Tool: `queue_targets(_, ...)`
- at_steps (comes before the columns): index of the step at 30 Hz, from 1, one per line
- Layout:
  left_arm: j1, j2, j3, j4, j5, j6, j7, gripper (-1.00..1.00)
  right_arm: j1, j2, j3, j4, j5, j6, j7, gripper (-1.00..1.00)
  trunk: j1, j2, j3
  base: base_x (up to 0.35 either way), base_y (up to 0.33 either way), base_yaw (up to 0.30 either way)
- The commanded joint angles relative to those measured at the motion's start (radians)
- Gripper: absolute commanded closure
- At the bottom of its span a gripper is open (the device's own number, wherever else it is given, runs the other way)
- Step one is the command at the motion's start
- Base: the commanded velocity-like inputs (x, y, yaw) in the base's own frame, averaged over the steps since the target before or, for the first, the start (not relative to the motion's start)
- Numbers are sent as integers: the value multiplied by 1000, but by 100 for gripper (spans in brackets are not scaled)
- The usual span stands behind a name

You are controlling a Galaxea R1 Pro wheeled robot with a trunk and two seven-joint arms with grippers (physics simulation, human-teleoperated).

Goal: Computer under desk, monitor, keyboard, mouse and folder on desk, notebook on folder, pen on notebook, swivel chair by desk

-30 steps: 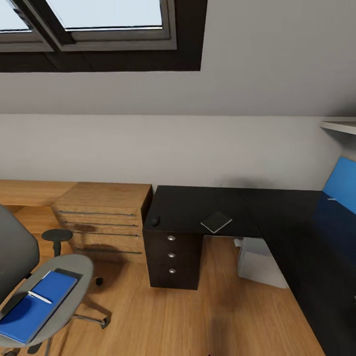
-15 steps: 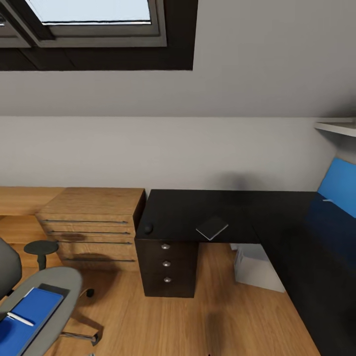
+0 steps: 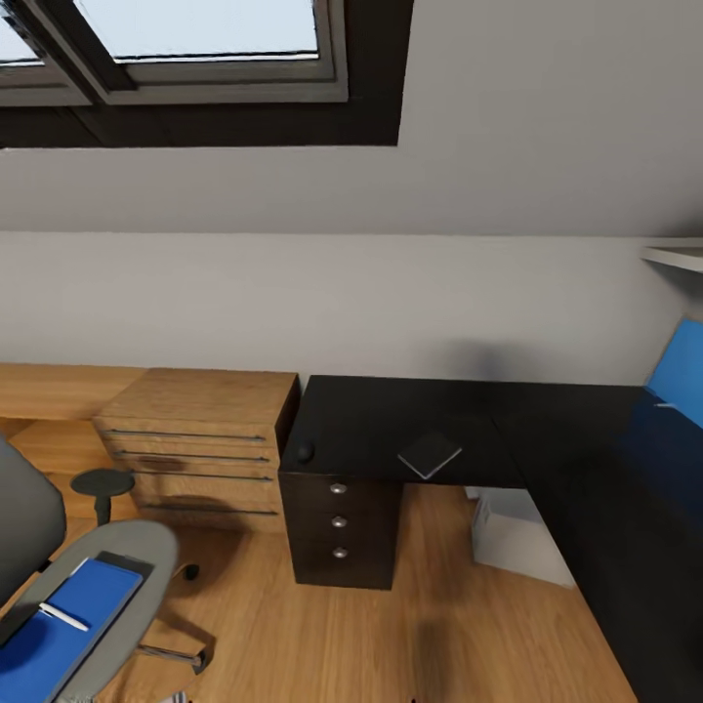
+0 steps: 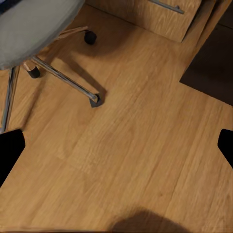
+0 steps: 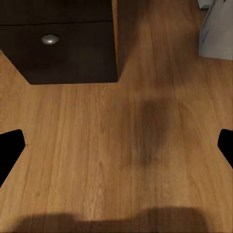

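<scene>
The black L-shaped desk (image 3: 391, 415) stands against the far wall. A small black mouse (image 3: 306, 451) lies near its left front edge, and the dark notebook (image 3: 430, 455) lies to the right of it. The pale computer (image 3: 517, 537) stands on the floor under the desk. At lower left is the grey swivel chair (image 3: 146, 547), with the blue folder (image 3: 73, 620) on its seat and the white pen (image 3: 63, 616) on the folder. The monitor and keyboard are out of view. My left gripper (image 4: 116, 145) and right gripper (image 5: 116, 145) hang open over bare floor.
A low wooden drawer cabinet (image 3: 195, 439) stands left of the desk's black drawer unit (image 3: 340, 527). The blue back panel (image 3: 679, 376) rises at the right. The chair's chrome base (image 4: 63, 77) sits near my left gripper, and wooden floor lies between chair and desk.
The whole view swung left and then back right, so the camera moved. The things on the desk and chair have kept their places.
</scene>
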Motion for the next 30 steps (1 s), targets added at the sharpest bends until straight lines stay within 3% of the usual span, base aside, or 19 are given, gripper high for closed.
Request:
queue_targets(1, -1, 1, -7, 1, 4, -4, 7, -100, -1, 0, 9, 0, -4, -9, -7, -100, -4, 6, 2, 0, 0, 267)
queue_targets(5, -1, -1, -12, 4, -8, -3, 8, -100, 0, 1, 9, 1, -3, -48, -8, -100, -8, 13, 5, 0, 0, 280)
queue_targets(11, -1, -7, -25, 41, -82, 0, 11, -100, 1, 2, 10, 1, 0, -65, -11, -100, -8, 13, 5, 0, 0, 287)
queue_targets(17, -1, -9, -27, 55, -100, 0, 12, -100, 1, 2, 9, 2, 53, -66, -13, -100, -8, 13, 3, 0, 0, 281)
queue_targets(20, -1, -22, -27, 63, -114, -2, 13, -100, 2, 2, 9, 2, 66, -66, -13, -100, -8, 13, 1, 0, 0, 268)
queue_targets(24, -1, -39, -25, 66, -156, -25, 15, -100, 2, 1, 12, -2, 78, -66, -12, -100, -8, 13, -2, 0, 0, 190)
queue_targets(27, -1, -45, -26, 69, -168, -82, 15, -100, 2, 1, 31, -36, 129, -67, -10, -100, -8, 13, -2, 0, 0, 48)
queue_targets(30, -1, -88, -26, 74, -174, -102, 17, -100, 1, 2, 52, -157, 202, -47, -24, -100, -8, 13, -2, 0, 0, 13)
